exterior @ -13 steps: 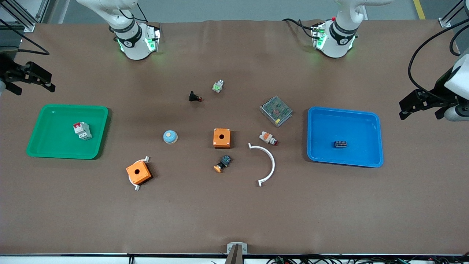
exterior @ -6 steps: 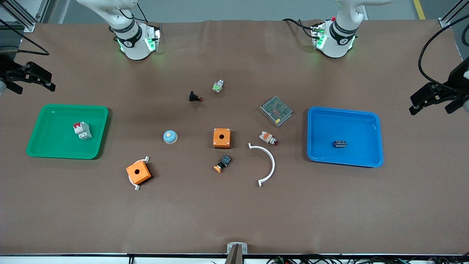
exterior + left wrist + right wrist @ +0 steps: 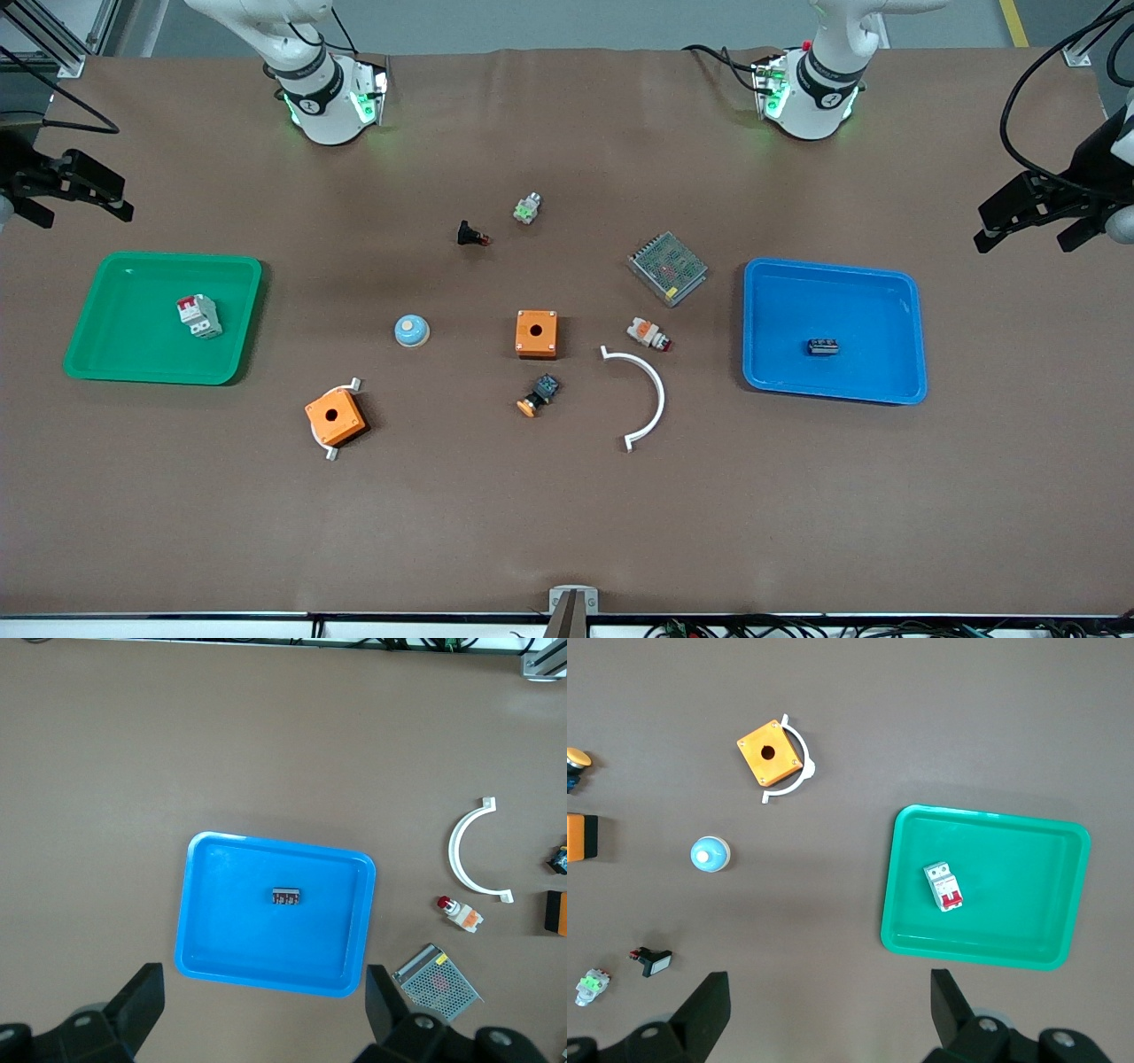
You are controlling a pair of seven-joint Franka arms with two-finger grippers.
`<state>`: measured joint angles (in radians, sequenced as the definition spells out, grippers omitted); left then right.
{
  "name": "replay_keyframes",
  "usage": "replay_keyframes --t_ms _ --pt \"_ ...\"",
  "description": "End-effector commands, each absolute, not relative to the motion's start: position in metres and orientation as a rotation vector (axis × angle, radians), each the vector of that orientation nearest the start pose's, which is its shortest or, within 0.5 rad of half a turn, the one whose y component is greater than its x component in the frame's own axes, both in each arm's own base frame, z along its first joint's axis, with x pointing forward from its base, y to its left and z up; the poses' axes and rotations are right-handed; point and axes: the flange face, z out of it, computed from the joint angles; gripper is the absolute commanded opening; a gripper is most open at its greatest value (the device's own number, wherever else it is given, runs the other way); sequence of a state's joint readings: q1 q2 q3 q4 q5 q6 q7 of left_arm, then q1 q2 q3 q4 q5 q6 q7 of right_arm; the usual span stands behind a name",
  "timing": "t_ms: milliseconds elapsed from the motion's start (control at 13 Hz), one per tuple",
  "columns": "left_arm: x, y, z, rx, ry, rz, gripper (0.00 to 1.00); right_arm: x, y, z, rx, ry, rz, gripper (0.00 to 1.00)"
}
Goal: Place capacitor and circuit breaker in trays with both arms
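Note:
The tiny dark capacitor [image 3: 822, 347] lies in the blue tray [image 3: 904, 292]; it also shows in the left wrist view [image 3: 286, 896]. The white-grey circuit breaker with a red top [image 3: 198, 315] lies in the green tray [image 3: 106, 354]; it also shows in the right wrist view [image 3: 944, 887]. My left gripper [image 3: 1028, 223] is open and empty, high up over the table edge at the left arm's end. My right gripper [image 3: 75, 195] is open and empty, high up at the right arm's end, over bare table beside the green tray.
Between the trays lie two orange boxes [image 3: 536, 333] [image 3: 335, 419], a white curved piece [image 3: 651, 390], a metal mesh unit [image 3: 667, 268], a blue dome [image 3: 411, 330], a push button with orange cap [image 3: 538, 396], a white-orange-red cylinder [image 3: 648, 334], a black red-tipped part [image 3: 471, 235] and a green-centred part [image 3: 527, 209].
My left gripper has drawn outward, away from the blue tray and toward the bases' side. The right gripper and all parts have stayed put.

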<state>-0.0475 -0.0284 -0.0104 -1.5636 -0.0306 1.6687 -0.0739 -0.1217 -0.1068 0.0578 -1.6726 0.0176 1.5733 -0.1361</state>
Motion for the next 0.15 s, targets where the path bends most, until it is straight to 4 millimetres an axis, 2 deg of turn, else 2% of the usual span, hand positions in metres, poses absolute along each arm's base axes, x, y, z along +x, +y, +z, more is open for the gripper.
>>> replay_keyframes --t_ms 0,77 --pt "0.5505 -0.0392 0.6524 -3.188 -0.009 -0.181 1.0 0.5152 -0.0274 0.6397 -3.114 -0.107 -0.033 1.0" --pt "0.5495 -0.0377 0.6526 -3.19 -0.016 -0.174 1.0 0.515 -0.0291 0.6395 -3.113 -0.105 -0.03 1.0"
